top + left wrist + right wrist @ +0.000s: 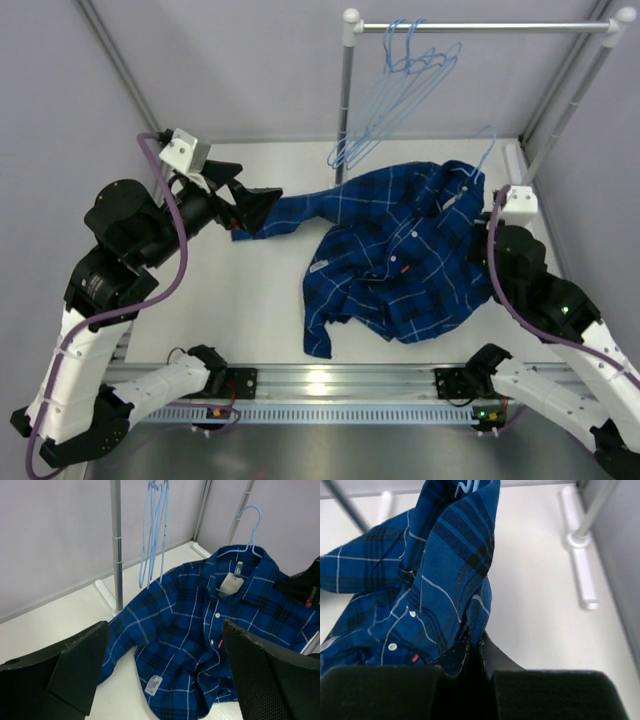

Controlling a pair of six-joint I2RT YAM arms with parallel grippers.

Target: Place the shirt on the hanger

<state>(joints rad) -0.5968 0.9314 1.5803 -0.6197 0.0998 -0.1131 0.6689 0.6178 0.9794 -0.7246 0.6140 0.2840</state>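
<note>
Spread wide, seen from above, my left gripper [252, 207] hangs over the sleeve of the shirt [400, 265], which hangs rumpled, partly lifted off the table [240, 310], with the hanger [486, 145] hooking up out of its collar. Through my left wrist the fingers [75, 670] stand apart, holding nothing, with the sleeve end low between them. Through my right wrist, my right gripper [474, 652] has its jaws pressed onto a fold of shoulder cloth, I judge to draw it over the wire.

Partly lifted off table [250, 300], right of centre: shirt [400, 250], hanger [484, 150] in collar. Behind: spare hangers [390, 100] on rail [480, 27]. At sleeve end: left hand [258, 208]; at right edge: right hand [475, 647].
</note>
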